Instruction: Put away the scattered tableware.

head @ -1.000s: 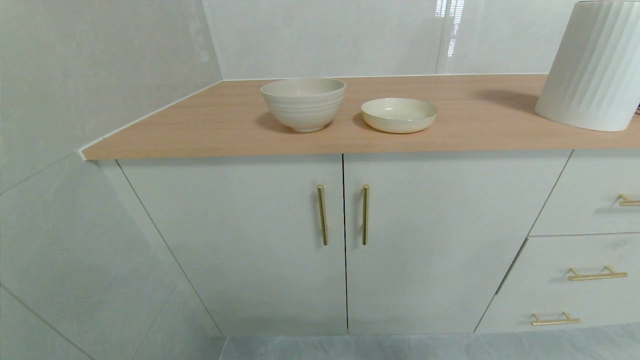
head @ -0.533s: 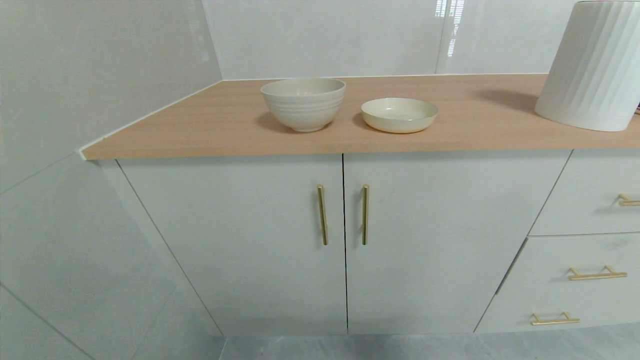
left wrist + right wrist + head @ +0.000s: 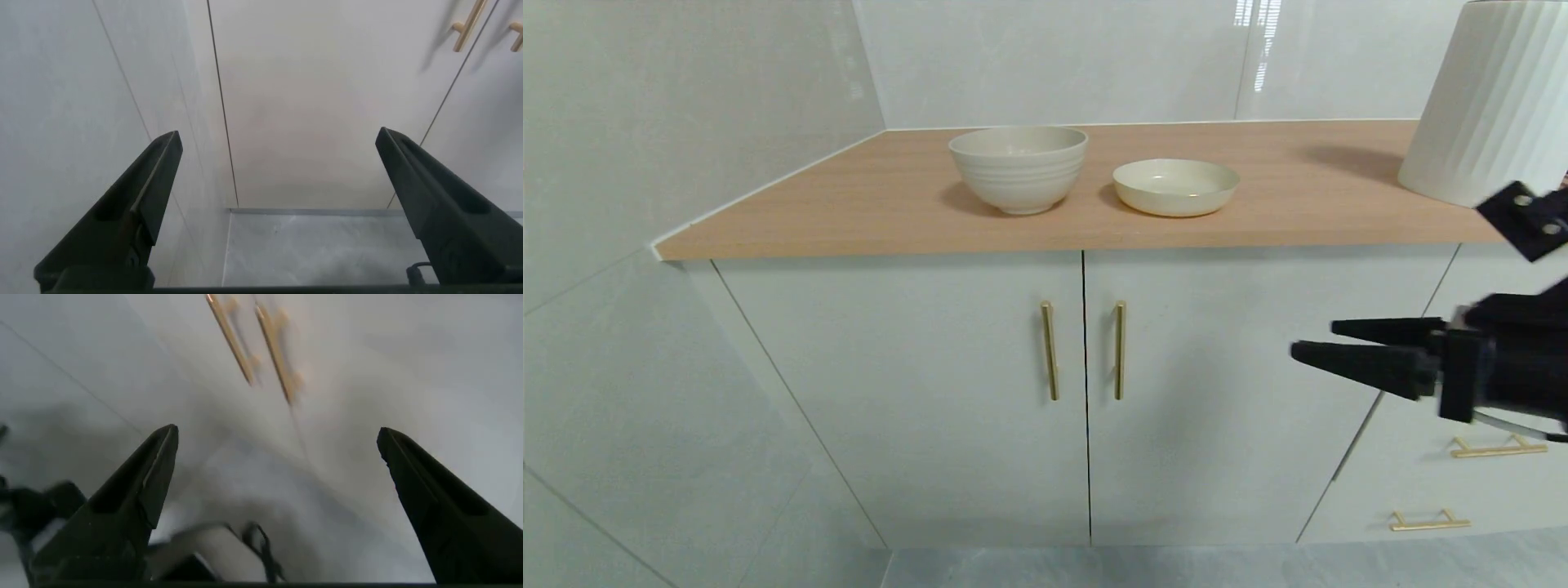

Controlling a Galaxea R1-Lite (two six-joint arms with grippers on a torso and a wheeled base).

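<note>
Two closed cabinet doors (image 3: 980, 392) sit under a wooden countertop (image 3: 849, 204) and are presumably the storage for the tableware. On the countertop a ribbed deep bowl (image 3: 1018, 169) stands just beside a shallow dish (image 3: 1175, 187), neither yet grasped. The right gripper (image 3: 1313, 340), jaws spread and empty, hangs level with the brass handles (image 3: 1120, 349), likely to open a door. The left gripper (image 3: 278, 143), likewise spread and empty, faces the cabinet's foot.

Open countertop (image 3: 849, 204) lies left of the bowl (image 3: 1018, 167) and between the shallow dish (image 3: 1175, 186) and the tall ribbed container (image 3: 1486, 106). Bowl and dish sit close together; tiled wall (image 3: 686, 122) closes the left and back.
</note>
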